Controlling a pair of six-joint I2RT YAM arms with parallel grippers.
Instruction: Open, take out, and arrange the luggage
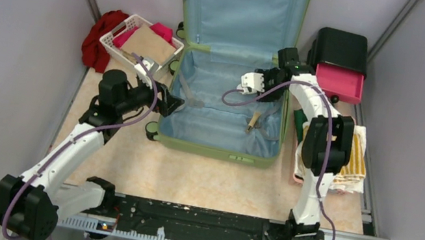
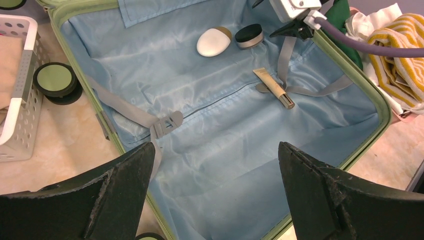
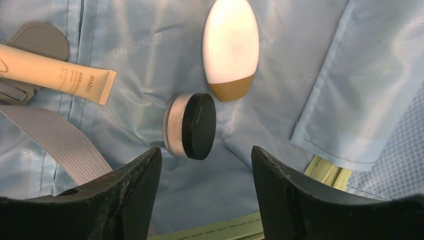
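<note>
At the far middle of the table the luggage (image 1: 215,127) lies open, its lid propped upright against the back wall and its light-blue lined base flat on the tabletop. The right gripper (image 3: 206,149) hangs over the base's far right corner with its jaws spread and nothing between them, lined up on a small black-lidded jar (image 3: 192,126). The jar seems to be tipped onto its edge, with a white egg-shaped bottle (image 3: 231,45) just beside it and a cream tube (image 3: 60,75) lying near, across a grey strap (image 2: 125,107). The left gripper (image 2: 216,145) waits at the near left rim, likewise spread and empty. The likely trouble is the jar itself: round, on slick loose lining, it could roll or skid out as the fingers close — or knock the bottle. Coming down too deep could also pinch the fabric and drag it up with the jar.
</note>
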